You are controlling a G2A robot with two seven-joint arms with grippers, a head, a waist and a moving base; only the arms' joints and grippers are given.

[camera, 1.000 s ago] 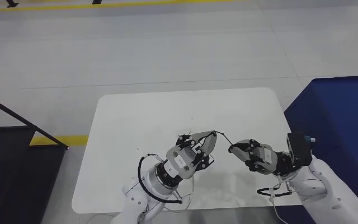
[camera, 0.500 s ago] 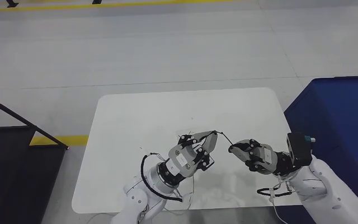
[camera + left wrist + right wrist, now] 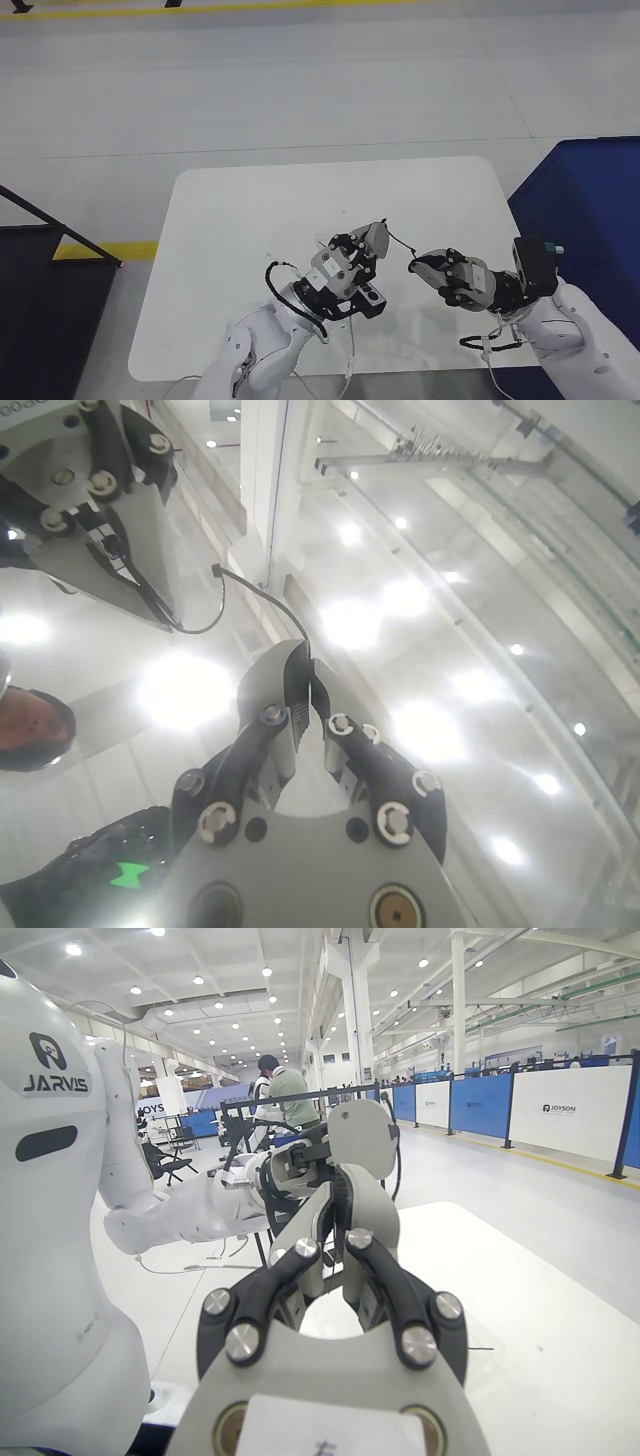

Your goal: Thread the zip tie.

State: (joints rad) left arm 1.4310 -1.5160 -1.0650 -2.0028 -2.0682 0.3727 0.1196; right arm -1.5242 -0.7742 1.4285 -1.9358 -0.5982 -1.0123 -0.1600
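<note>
The left tool [image 3: 380, 229] has rolled over at the wrist in the last second. Its fingers now stand on edge and its tip sits slightly farther up the table [image 3: 250, 220], still nipped shut on one end of the zip tie [image 3: 270, 596]. The right tool [image 3: 413, 266] has not stirred and stays pinched on the other end. The tie hangs in the air between the two tips. Its head [image 3: 216, 570] sits at a bend; whether the tail has entered the slot I cannot tell. The roll looks meant to line them up. Nothing lies between the tools. A blue partition [image 3: 590, 200] stands beside the table's right edge, with a yellow floor line [image 3: 120, 249] off to the left.
</note>
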